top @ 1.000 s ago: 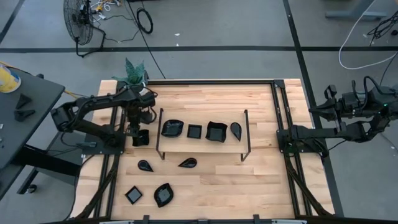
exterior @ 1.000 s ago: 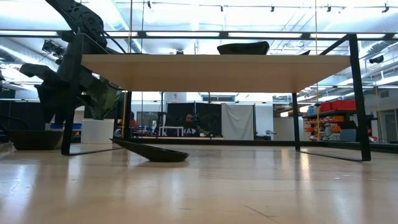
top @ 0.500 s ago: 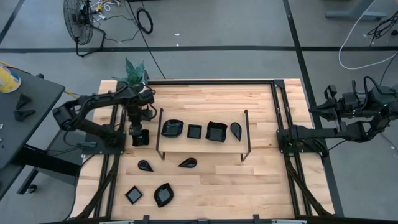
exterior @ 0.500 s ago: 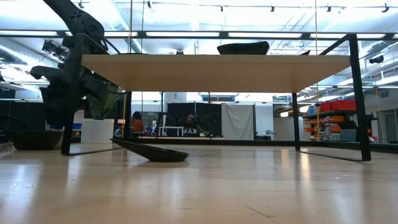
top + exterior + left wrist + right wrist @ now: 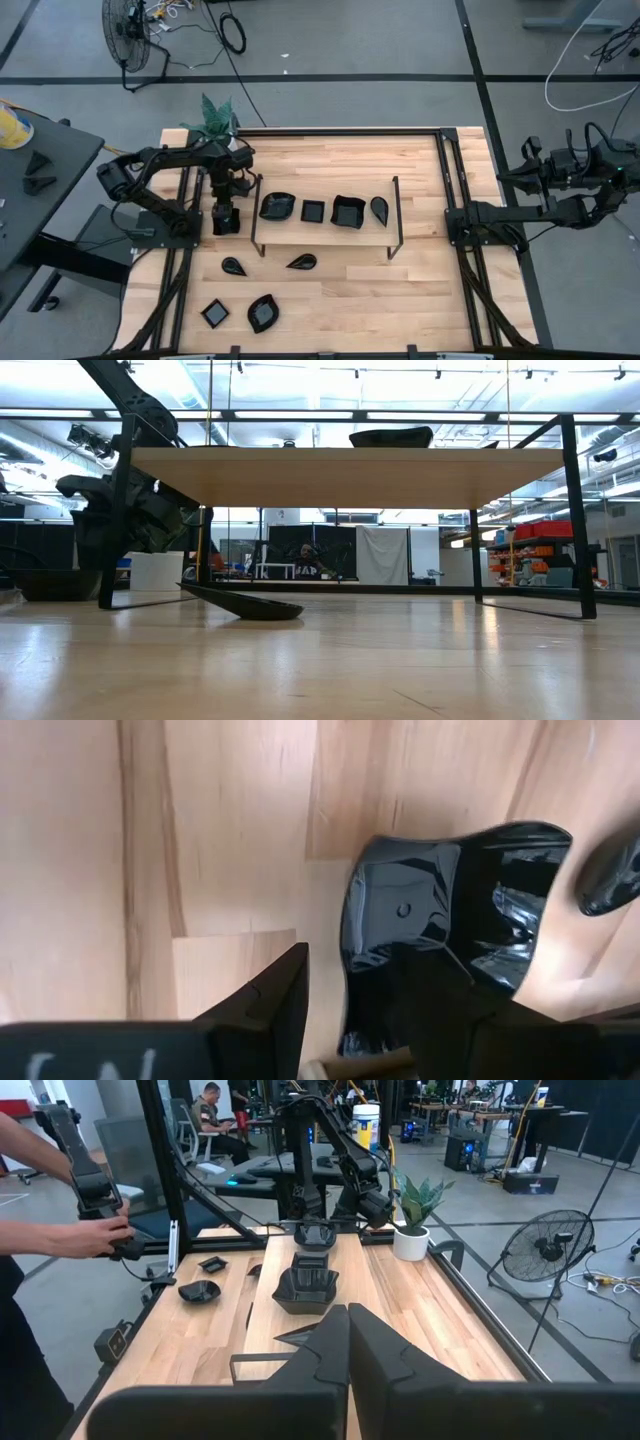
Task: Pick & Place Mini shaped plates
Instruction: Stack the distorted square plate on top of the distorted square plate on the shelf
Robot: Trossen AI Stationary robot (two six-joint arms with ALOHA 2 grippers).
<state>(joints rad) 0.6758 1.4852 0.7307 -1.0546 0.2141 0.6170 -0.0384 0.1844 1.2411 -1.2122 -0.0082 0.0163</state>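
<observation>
My left gripper (image 5: 222,207) hangs over the table's left side, beside the wire frame's left leg (image 5: 257,215), part open over a glossy black square mini plate (image 5: 440,910). On the shelf board (image 5: 325,232) sit a wavy leaf plate (image 5: 277,206), two square plates (image 5: 313,211) (image 5: 348,211) and a teardrop plate (image 5: 379,208). Elsewhere on the table lie two teardrops (image 5: 233,265) (image 5: 301,262), a small square (image 5: 214,313) and a leaf (image 5: 263,312). My right gripper (image 5: 348,1330) is shut and waits off the table's right edge. My left gripper reaches for the square plate by the rim nearest the wrist (image 5: 370,1035), coming from above and pointing down. One finger (image 5: 270,1000) stands outside that rim, and the other (image 5: 455,1015) shows dark over the plate's inside. The plate rests on the table below the fingers.
A white pot with a green plant (image 5: 215,120) stands at the far left corner. The thin black wire frame carries the raised shelf board across mid-table. In the right wrist view a person's hands (image 5: 100,1230) hold a device beyond the table's near left. Bare wood lies right of the shelf.
My left gripper, still part open over the square plate, has drifted a little toward the table's right, closer to the wire frame's left leg, while its arm's elbow swung the same way. The plate stayed on the table.
</observation>
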